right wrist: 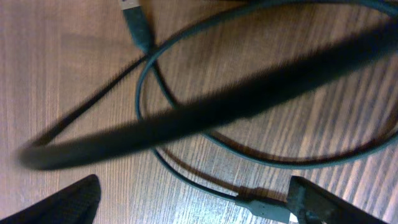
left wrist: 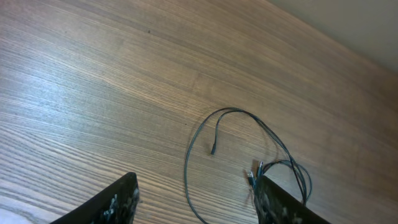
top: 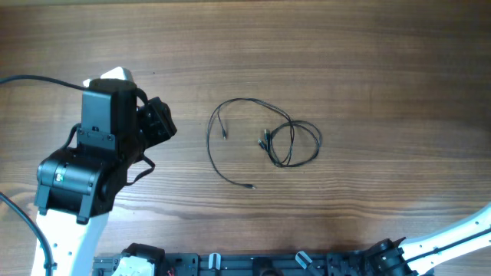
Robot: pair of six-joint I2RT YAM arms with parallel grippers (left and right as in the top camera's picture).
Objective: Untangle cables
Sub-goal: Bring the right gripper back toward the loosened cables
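Observation:
The cables lie mid-table: one thin black cord in a wide open loop with small plug ends, and a tighter coil on its right. My left gripper is open and empty, left of the cables. In the left wrist view its fingers frame the loop and the coil ahead. My right gripper is open, low over thin dark cords. A plug end lies just beside its right finger. A blurred thick black band crosses that view.
A black rail with fixtures runs along the table's near edge. The right arm reaches from its base by the rail out of view to the right. The left arm's body covers the left side.

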